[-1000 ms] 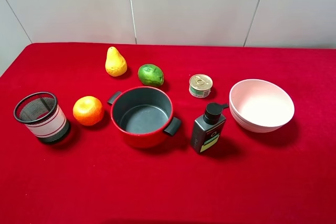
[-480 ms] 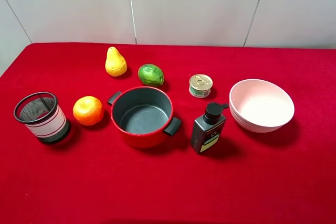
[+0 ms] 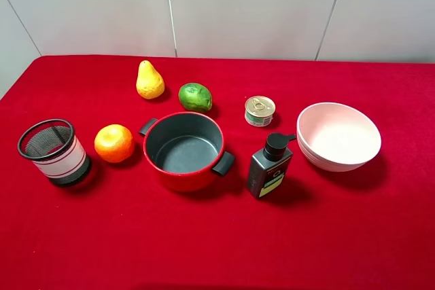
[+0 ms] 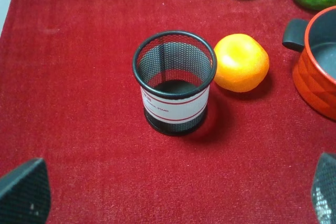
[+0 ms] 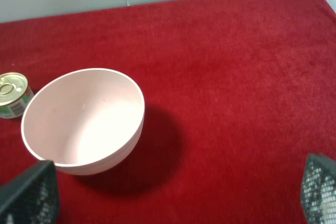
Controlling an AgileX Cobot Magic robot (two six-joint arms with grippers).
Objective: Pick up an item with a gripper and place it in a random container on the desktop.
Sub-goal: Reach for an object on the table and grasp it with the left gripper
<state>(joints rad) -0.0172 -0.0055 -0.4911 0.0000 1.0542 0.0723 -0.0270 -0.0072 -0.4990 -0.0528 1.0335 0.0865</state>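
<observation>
Well, nothing has started as far as I can see. From the high camera, the pear [image 3: 149, 81] stands upright on the table [image 3: 217, 249], behind the pot [image 3: 183, 149] and off to its left, well apart from it. The pot is empty, its dark inside bare. A green fruit [image 3: 195, 96] lies just behind the pot, an orange [image 3: 113, 142] just beside its left handle, and a mesh cup [image 3: 53, 152] farther left. A can [image 3: 259, 111], a pump bottle [image 3: 270, 166] and a pale bowl [image 3: 338, 136] sit on the pot's right. No arm shows in this view.

On the left wrist camera, the left gripper [image 4: 173, 195] hangs over the cloth near the mesh cup, on the cup's near side. Its fingers [image 4: 23, 192] are spread wide and hold nothing.

The right wrist camera shows the right gripper [image 5: 173, 195] out by the bowl, far from the pot. Its fingers [image 5: 29, 195] are likewise wide apart and empty.

So the whole job looks to be ahead: reaching the pear, closing on it, lifting, carrying it over the pot, letting go.
</observation>
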